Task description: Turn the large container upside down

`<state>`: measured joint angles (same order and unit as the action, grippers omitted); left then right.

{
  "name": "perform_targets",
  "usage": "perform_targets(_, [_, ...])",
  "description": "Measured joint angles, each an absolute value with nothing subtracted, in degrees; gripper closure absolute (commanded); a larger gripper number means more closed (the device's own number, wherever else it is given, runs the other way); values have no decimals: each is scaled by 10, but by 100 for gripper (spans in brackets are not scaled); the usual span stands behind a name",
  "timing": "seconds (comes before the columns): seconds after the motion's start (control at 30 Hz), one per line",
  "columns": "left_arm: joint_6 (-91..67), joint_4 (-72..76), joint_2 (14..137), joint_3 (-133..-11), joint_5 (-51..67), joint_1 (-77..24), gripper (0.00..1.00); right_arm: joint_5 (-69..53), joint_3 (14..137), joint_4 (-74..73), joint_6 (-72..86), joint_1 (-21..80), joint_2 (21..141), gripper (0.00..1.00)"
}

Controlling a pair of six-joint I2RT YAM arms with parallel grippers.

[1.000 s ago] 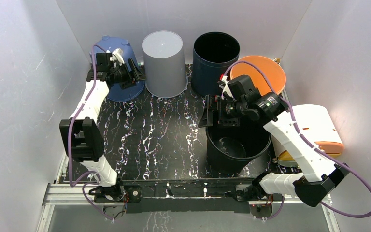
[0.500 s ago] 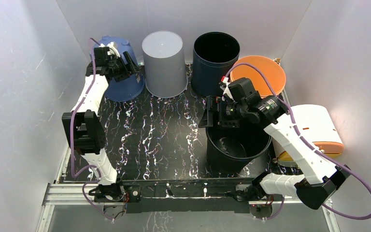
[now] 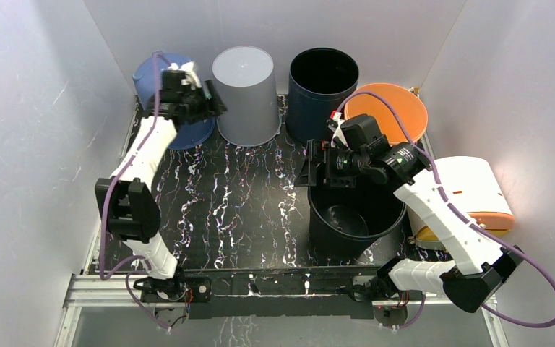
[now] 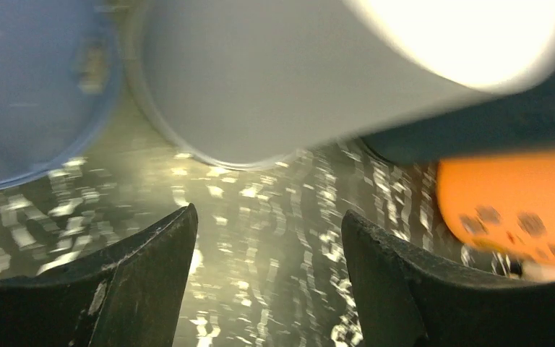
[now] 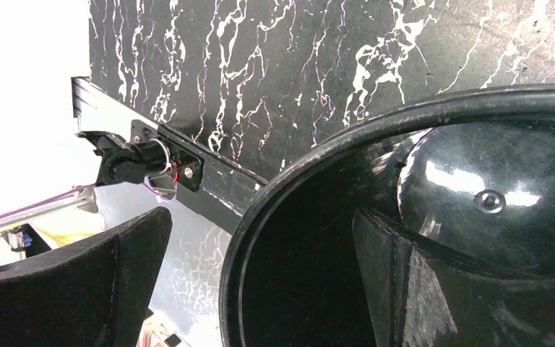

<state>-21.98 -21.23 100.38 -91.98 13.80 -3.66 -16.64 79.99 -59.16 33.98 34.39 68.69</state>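
glossy black bucket [image 3: 348, 221] upright; right gripper [image 5: 261, 217] open astride its rim, left gripper [image 4: 267, 217] open.

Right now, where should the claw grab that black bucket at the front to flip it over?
Take the black bucket by its rim, from above, on the side facing the middle of the table. It stands upright, mouth open, and looks too wide to span, so pinch the thin wall: one finger inside, one outside. The open right claw hangs astride that rim.
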Motion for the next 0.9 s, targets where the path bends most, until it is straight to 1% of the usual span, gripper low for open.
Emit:
perform_targets(0.2, [-223, -164, 947, -908, 121, -213, 29, -157, 800, -588, 343, 344, 689, 2])
perform_targets(0.3, [-235, -111, 938, -880, 117, -267, 29, -149, 796, -584, 348, 344, 687, 2])
perform_targets(0.37, [-242, -91, 952, -875, 117, -284, 30, -147, 791, -583, 352, 344, 684, 2])
perform_targets(0.57, [-244, -78, 1072, -920, 94, -285, 29, -147, 787, -585, 360, 344, 673, 10])
perform_targets(0.73, [-231, -88, 1139, -947, 81, -271, 29, -148, 790, -604, 361, 344, 676, 18])
perform_targets(0.8, [-228, -90, 1149, -957, 81, -259, 29, -145, 793, -606, 364, 350, 680, 20])
perform_targets(0.9, [-230, -90, 1147, -958, 83, -231, 29, -121, 798, -613, 377, 384, 691, 28])
